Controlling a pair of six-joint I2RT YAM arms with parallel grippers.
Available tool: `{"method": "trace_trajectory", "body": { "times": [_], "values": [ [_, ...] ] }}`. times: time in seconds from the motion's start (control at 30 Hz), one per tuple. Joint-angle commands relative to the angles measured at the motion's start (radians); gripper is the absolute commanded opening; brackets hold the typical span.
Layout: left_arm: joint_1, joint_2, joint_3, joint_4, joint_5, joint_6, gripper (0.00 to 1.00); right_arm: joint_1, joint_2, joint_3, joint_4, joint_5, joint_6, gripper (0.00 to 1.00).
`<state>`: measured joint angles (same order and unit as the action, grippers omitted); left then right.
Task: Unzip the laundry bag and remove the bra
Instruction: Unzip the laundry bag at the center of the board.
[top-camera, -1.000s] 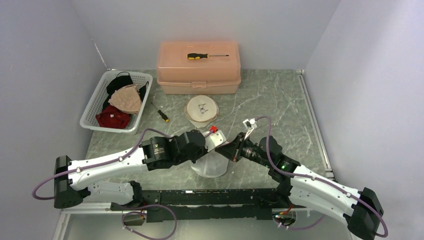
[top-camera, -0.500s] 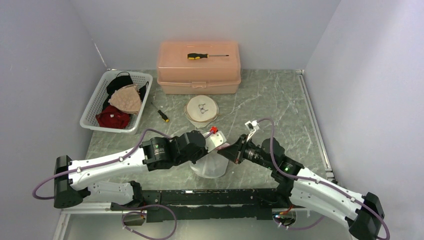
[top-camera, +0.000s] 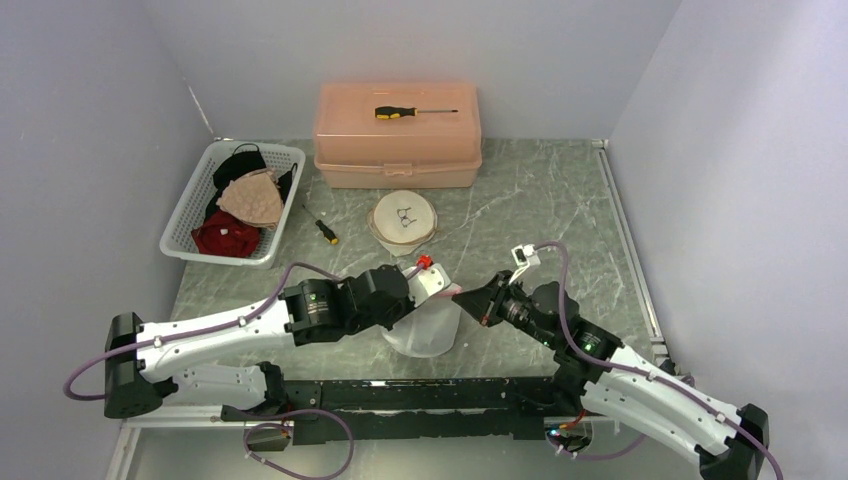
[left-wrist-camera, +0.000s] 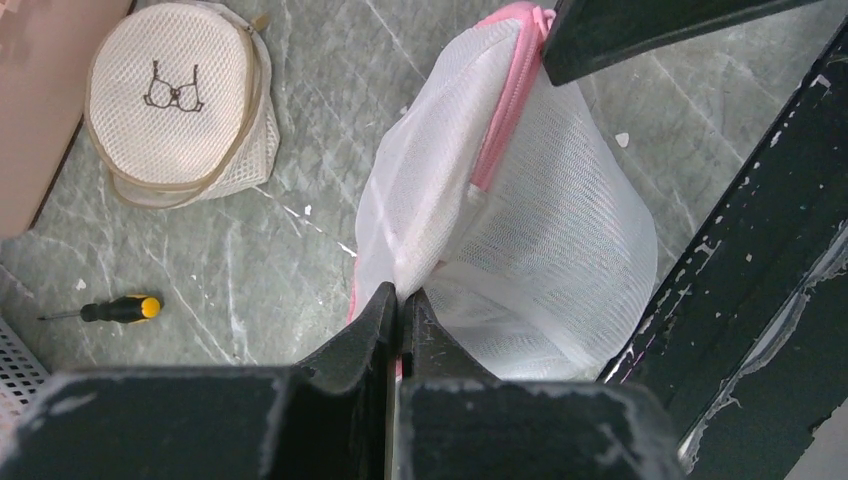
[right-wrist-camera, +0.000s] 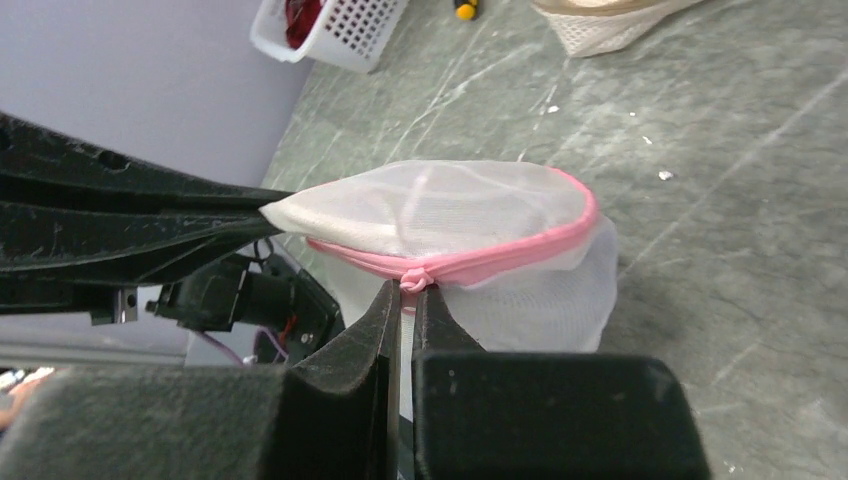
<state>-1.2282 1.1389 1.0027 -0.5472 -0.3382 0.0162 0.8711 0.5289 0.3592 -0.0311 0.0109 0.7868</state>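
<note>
The laundry bag (top-camera: 426, 326), white mesh with a pink zipper (right-wrist-camera: 520, 255), stands near the table's front edge between my two arms. My left gripper (left-wrist-camera: 400, 296) is shut on a fold of the mesh at the bag's left side; in the top view the left gripper (top-camera: 437, 287) sits over the bag. My right gripper (right-wrist-camera: 408, 290) is shut on the pink zipper pull (right-wrist-camera: 416, 277) at the bag's right rim, and the right gripper (top-camera: 462, 294) shows there from above too. The bra does not show through the mesh.
A round mesh pouch (top-camera: 404, 220) with a bra drawing lies behind the bag. A white basket (top-camera: 186, 219) of garments stands at the back left. A pink toolbox (top-camera: 397, 150) carries a screwdriver (top-camera: 412, 111). A small screwdriver (top-camera: 325, 231) lies beside the basket.
My right gripper has shut on the zipper pull and drawn back to the right. The bag's top has stretched rightward with it. The left arm has held still.
</note>
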Motion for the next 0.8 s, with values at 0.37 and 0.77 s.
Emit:
{"method": "trace_trajectory", "body": {
  "times": [0.37, 0.77],
  "values": [
    [0.003, -0.051, -0.014, 0.205, -0.064, 0.103, 0.03, -0.008, -0.088, 0.028, 0.024, 0.108, -0.152, 0.0],
    [0.012, -0.053, -0.088, 0.292, -0.102, 0.023, 0.78, -0.002, 0.042, -0.009, 0.141, 0.079, -0.196, 0.0]
  ]
}}
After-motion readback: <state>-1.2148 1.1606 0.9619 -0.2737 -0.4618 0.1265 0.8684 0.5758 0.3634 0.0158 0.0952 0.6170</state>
